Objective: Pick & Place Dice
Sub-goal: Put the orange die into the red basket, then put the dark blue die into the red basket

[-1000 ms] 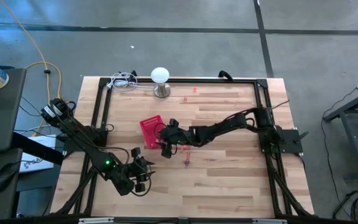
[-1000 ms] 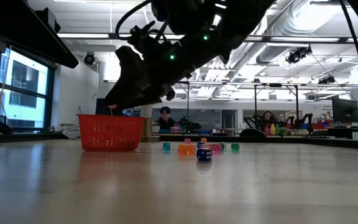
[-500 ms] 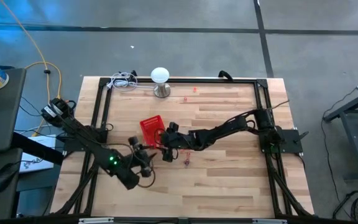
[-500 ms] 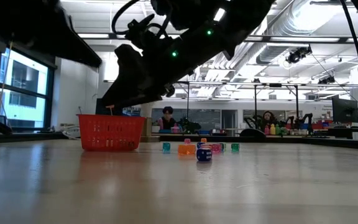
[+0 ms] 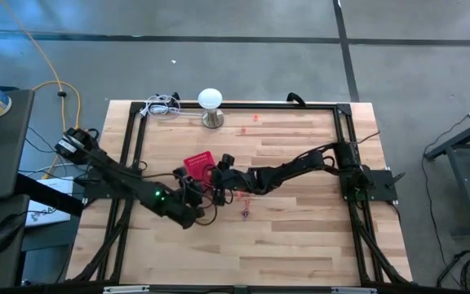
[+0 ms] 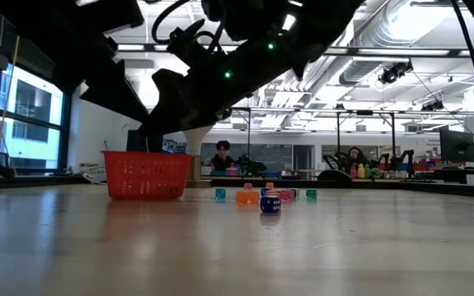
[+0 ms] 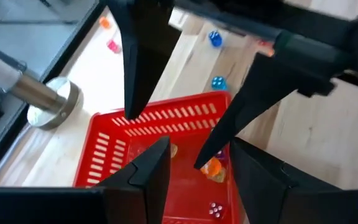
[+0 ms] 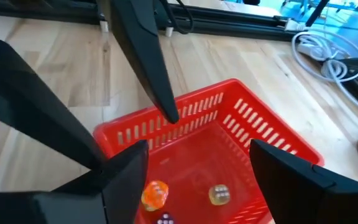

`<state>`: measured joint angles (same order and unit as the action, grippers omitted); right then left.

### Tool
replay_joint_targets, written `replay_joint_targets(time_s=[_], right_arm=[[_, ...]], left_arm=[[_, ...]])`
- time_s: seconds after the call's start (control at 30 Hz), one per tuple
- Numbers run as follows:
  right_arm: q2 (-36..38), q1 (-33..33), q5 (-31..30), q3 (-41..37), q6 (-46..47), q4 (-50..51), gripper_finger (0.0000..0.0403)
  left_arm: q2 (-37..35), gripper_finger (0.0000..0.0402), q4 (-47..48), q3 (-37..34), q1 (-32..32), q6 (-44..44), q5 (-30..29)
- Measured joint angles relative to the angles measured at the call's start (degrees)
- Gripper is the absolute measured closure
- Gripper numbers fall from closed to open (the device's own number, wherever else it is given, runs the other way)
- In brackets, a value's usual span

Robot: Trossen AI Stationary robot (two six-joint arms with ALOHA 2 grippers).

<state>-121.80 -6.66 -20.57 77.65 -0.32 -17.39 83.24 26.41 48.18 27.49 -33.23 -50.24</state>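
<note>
table [image 5: 300, 220] | red basket [image 8: 253, 134]: orange, tan, dark dice [image 8: 155, 194] inside; more dice loose just beside on wood | left gripper [image 7: 194, 165], right gripper [image 8: 194, 158] both part open, empty, over basket | left arm moved in from table front since earlier

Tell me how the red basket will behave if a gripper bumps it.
The red mesh basket looks thin-walled and slotted, so it is probably light and would slide on the smooth wooden table rather than resist. It holds only a few dice, which add little weight. Its low, wide shape makes tipping unlikely.
</note>
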Motion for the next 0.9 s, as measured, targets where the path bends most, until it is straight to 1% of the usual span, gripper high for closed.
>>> replay_joint_targets(time_s=[0.13, 0.27, 0.37, 0.43, 0.5, 0.53, 0.6, 0.7, 0.77, 0.8, 0.87, 0.9], right_arm=[[0.0, 0.0, -1.3, 0.0, 0.0, 0.0, 0.0132], [0.7, -0.3, -3.1, 0.0, -1.4, 0.8, 0.0133], [1.4, -1.5, -7.0, 0.1, -2.5, 1.3, 0.0133], [3.1, -2.7, -10.7, -0.2, -2.6, 5.4, 0.0133], [4.2, -4.1, -13.0, 0.2, -2.6, 7.2, 0.0133], [5.4, -4.9, -14.2, 0.1, -2.0, 9.7, 0.0133], [6.7, -6.6, -17.2, 0.0, -0.4, 14.4, 0.0133], [9.7, -9.4, -18.2, -0.2, 4.4, 24.4, 0.0133], [11.3, -11.3, -18.7, 0.2, 9.6, 27.9, 0.0133], [12.6, -12.5, -19.4, 0.1, 12.5, 31.3, 0.0133], [14.6, -15.2, -23.4, -0.1, 18.0, 37.9, 0.0132], [15.1, -16.3, -24.8, 0.0, 20.5, 39.2, 0.0132]], left_arm=[[0.0, 0.0245, 1.3, 0.0, -1.7, 0.0, 1.3], [0.0, 0.0245, 1.7, 0.0, -1.5, 0.4, 1.0], [-0.9, 0.0245, 1.8, -0.1, 0.4, 0.5, -0.8], [-2.1, 0.0245, 1.7, 0.0, 2.4, 0.5, -1.7], [-3.6, 0.0245, 0.8, 0.0, 4.7, 0.5, -2.4], [-4.2, 0.0245, 0.1, 0.0, 6.0, 0.7, -2.4], [-4.7, 0.0245, -2.1, 0.0, 8.4, 2.5, -2.2], [-3.8, 0.0245, -8.3, 0.0, 11.4, 6.1, -0.8], [-2.4, 0.0245, -13.8, 0.0, 11.9, 8.9, 2.4], [-1.4, 0.0245, -15.8, 0.0, 11.9, 10.6, 4.8], [1.2, 0.0245, -21.7, -0.1, 11.5, 14.6, 8.3], [2.4, 0.0245, -23.6, 0.0, 11.4, 16.4, 9.1]])
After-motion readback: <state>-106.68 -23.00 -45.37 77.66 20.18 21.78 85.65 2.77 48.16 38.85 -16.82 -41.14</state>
